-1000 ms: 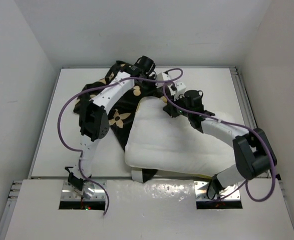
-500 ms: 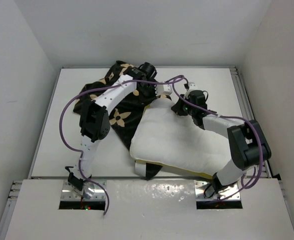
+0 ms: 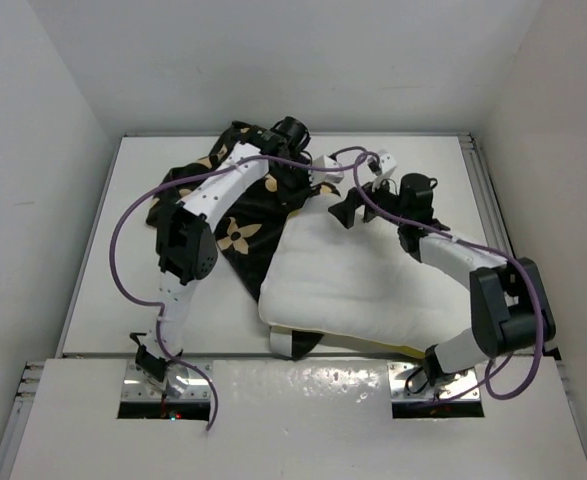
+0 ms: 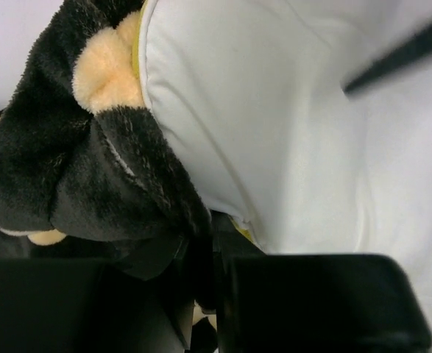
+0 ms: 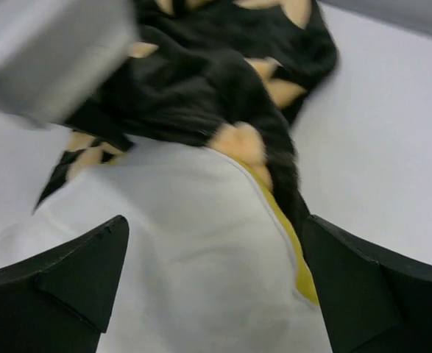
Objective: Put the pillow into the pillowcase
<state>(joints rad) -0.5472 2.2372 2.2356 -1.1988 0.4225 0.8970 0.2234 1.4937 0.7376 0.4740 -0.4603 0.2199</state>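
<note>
My left gripper (image 4: 203, 246) is clenched on the hem of the black pillowcase (image 4: 68, 162), which laps over the far corner of the pillow (image 4: 289, 132). My right gripper (image 5: 214, 235) hangs spread wide above that corner. Both lie on the white table (image 3: 423, 160), with my left arm's purple cable (image 3: 121, 250) looping beside them.

Crowded middle, free margins
My left gripper (image 4: 204, 254) is clamped on the pillowcase (image 3: 235, 218) rim, pressed against the pillow (image 3: 363, 285) with no gap between; my right gripper (image 5: 216, 235) hangs spread above the pillow's far corner, my left arm (image 3: 223, 185) just beside it. Bare table (image 3: 103, 270) lies open left of the pillowcase and at the far right corner.
</note>
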